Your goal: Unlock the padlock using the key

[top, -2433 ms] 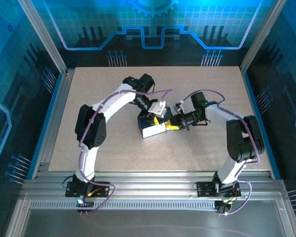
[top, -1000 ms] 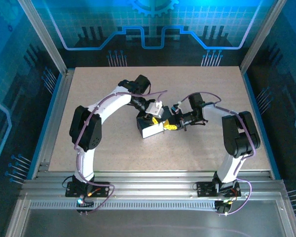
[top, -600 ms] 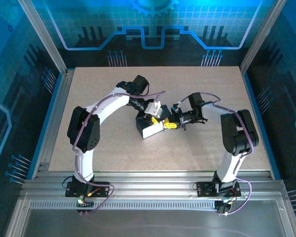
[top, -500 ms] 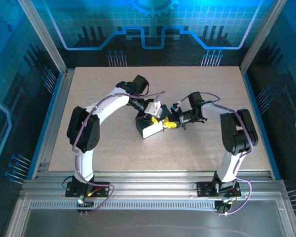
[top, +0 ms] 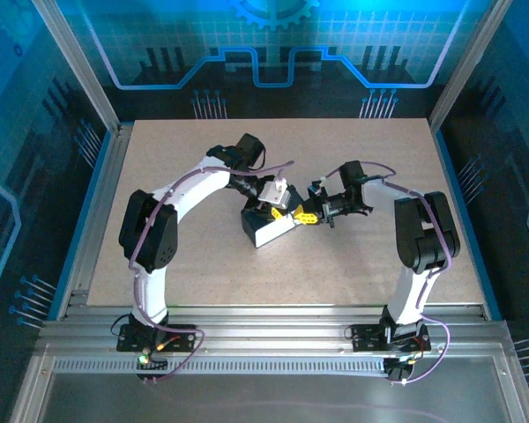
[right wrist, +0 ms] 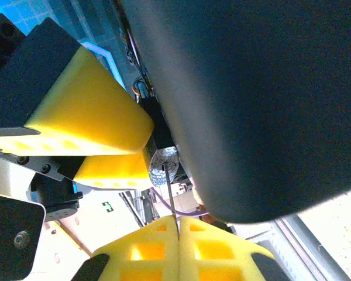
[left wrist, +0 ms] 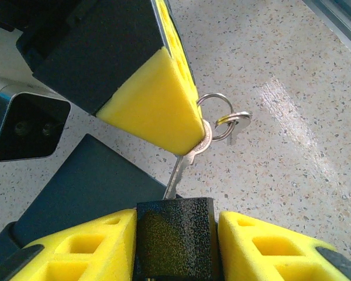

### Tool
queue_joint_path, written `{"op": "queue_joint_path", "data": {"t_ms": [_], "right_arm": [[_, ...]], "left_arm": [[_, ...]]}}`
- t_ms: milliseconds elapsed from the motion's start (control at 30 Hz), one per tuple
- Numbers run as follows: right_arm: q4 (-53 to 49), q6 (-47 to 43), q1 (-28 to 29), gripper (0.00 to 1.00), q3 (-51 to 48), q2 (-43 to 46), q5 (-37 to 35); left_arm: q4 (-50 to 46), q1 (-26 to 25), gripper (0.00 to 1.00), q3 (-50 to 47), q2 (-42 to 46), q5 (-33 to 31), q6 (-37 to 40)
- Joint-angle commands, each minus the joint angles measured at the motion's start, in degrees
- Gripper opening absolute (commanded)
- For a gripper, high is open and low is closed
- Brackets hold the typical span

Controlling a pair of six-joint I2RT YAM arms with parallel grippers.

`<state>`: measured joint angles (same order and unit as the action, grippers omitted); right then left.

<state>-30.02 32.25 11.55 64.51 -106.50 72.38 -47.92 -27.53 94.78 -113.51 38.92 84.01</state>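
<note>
— How are the two arms posed?
— Seen from above, the left arm is raised from its base, folded at the elbow and swung rightward. The right arm is stood upright and folded leftward. The wrists are brought tip to tip over the speckled beige tabletop (top: 370, 159).
— And the left gripper (left wrist: 175, 218)?
— It is clamped on a black, rough-coated metal padlock (left wrist: 175, 249), which is wedged between its yellow foam fingers. A dark blue box with a white side is seen just beside one finger.
— The right gripper (right wrist: 176, 225)?
— Its fingers are pressed together on a pale metal key (left wrist: 187, 159). The key is held straight ahead of the left gripper, with its tip touching the padlock's top face. How deep it is seated cannot be told. A wire ring with a second small key (left wrist: 237, 120) is hung beside the right gripper's pad.
</note>
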Motion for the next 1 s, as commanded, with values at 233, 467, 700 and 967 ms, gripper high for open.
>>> {"op": "queue_joint_path", "data": {"t_ms": [233,467,700,967], "right_arm": [[-1.14,-2.63,0.09,0.00,-0.77,3.73,-2.50],[0.45,-2.16,0.23,0.00,-4.40,7.57,-4.85],[3.90,-2.30,1.66,0.00,-6.94,9.66,-7.01],[8.08,-1.75,5.52,0.00,-6.21,6.96,-8.15]], "left_arm": [[1.12,-0.33,0.63,-1.13,4.57,5.71,-10.64],[10.44,-0.15,0.62,-4.35,10.51,8.30,-27.65],[24.82,-0.74,0.40,-11.08,15.62,-2.31,-68.65],[17.34,-1.53,0.44,-17.52,24.62,-30.95,-98.75]]}}
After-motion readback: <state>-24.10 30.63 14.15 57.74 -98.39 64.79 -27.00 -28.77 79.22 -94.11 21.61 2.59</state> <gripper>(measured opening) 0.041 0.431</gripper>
